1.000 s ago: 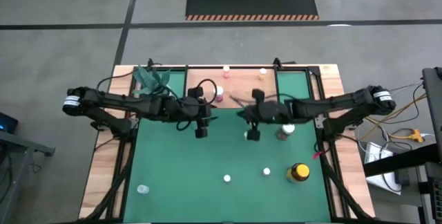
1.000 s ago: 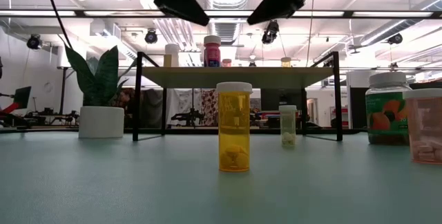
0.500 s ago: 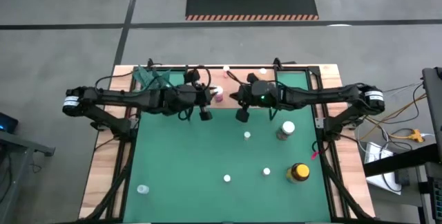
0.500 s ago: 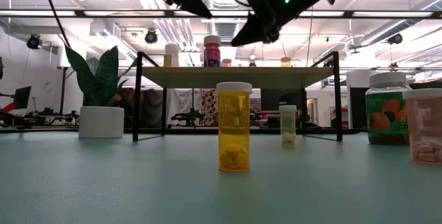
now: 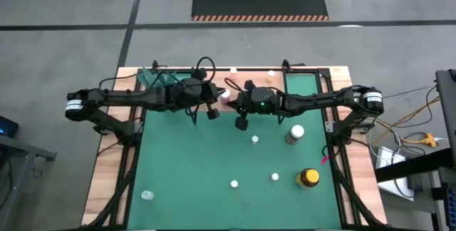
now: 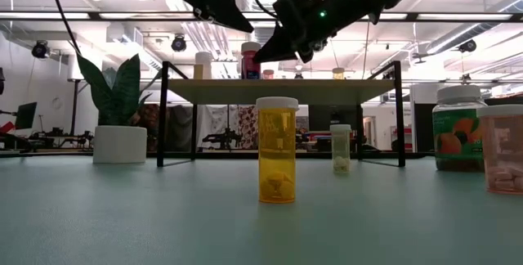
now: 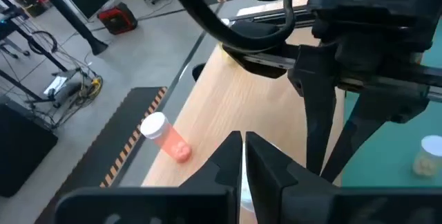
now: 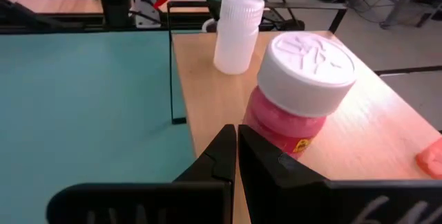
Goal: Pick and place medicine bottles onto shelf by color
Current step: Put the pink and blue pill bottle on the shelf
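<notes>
The shelf [image 5: 251, 81] stands at the table's far middle. On it stand a pink bottle [image 8: 297, 99] with a white cap and a white bottle [image 8: 237, 32]. A small orange-pink bottle [image 7: 166, 135] stands upright on the board. My right gripper [image 8: 235, 141] is shut, just over the shelf's near edge and close beside the pink bottle's base. My left gripper [image 7: 243, 146] is shut too, with nothing between its fingers. It hovers over the shelf's near left part [image 5: 211, 113]. More medicine bottles stand on the green mat [image 5: 178, 174], among them an orange one [image 6: 277, 150]. My right gripper's shut fingers [image 8: 259, 158] come level from the table's right side, right next to the pink bottle's lower wall [image 8: 276, 137]. I cannot tell whether they touch it. The bottle stands upright on the board.
A potted plant [image 5: 157, 80] stands at the far left corner, beside the shelf's black leg [image 6: 162, 114]. A greenish jar [image 5: 293, 135] and a dark yellow-lidded jar [image 5: 308, 178] stand on the mat's right side. Small bottles dot its near part [image 5: 234, 184]. The two arms are close together over the shelf.
Both grippers have moved from over the mat toward the table's far edge, up to the shelf. My right gripper has also gone toward the table's left, ending next to the pink bottle. The bottles have stayed in place.
</notes>
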Action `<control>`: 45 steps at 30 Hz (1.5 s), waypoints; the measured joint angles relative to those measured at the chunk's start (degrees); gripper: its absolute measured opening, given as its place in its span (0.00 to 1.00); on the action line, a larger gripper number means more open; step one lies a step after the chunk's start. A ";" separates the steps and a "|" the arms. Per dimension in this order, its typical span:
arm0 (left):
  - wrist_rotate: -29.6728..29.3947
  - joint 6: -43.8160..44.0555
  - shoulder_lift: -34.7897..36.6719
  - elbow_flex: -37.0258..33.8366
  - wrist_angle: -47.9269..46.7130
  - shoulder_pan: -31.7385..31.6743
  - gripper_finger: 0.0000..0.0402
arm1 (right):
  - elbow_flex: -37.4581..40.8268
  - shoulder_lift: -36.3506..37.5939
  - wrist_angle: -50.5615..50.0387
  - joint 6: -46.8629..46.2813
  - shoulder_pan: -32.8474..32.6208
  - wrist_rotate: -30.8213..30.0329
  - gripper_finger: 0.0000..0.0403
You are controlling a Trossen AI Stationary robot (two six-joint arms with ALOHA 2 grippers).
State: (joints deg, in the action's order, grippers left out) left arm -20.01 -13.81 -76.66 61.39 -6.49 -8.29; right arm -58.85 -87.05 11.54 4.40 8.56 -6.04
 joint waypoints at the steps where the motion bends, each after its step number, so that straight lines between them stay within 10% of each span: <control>1: 0.02 0.06 0.00 -0.10 0.06 0.00 0.00 | 0.00 -0.01 -0.05 0.00 0.00 0.00 0.02; 45: 1.69 13.40 0.27 -2.87 2.33 0.98 0.00 | 0.04 1.25 -1.19 2.71 0.46 -8.98 0.02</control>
State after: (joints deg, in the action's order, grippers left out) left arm -18.33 -0.41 -76.39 58.52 -4.16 -7.31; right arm -58.81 -85.79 10.35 7.11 9.02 -15.03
